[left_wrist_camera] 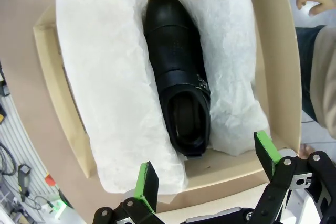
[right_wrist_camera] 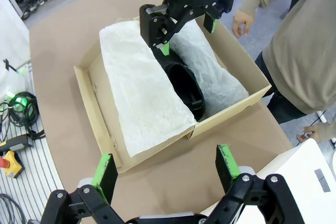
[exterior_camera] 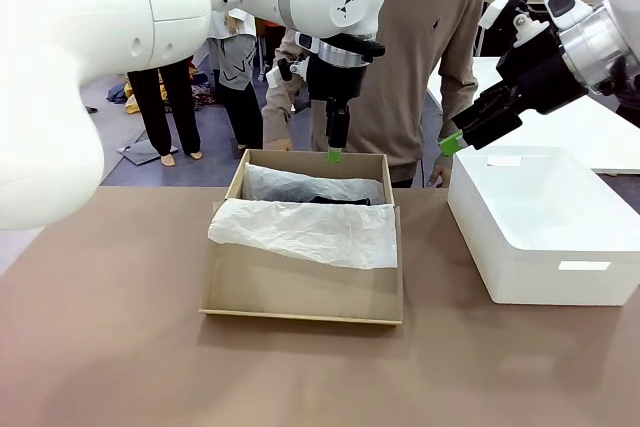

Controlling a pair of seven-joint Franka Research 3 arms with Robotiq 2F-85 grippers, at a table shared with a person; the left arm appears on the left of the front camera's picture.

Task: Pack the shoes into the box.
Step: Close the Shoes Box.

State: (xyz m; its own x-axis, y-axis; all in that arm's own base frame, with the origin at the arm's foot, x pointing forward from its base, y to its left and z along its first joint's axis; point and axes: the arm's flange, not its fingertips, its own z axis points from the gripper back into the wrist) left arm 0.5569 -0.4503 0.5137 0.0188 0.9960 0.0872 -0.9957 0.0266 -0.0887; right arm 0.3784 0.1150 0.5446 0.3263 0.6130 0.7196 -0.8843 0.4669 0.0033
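I find the left gripper [left_wrist_camera: 206,161] spread open and empty, hanging directly above the one shoe [left_wrist_camera: 176,72] that lies in the box [left_wrist_camera: 273,51] between two tissue folds [left_wrist_camera: 105,77]. The shoe's long axis runs away from the fingers, heel nearest, so the jaws straddle its width. The right gripper [right_wrist_camera: 167,163], also open and empty, is well apart; I judge the left nearer.

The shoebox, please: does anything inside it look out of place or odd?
Nothing damaged or spilled. One black shoe lies straight in the box between two heaps of tissue paper; whether its mate lies under the tissue cannot be told.
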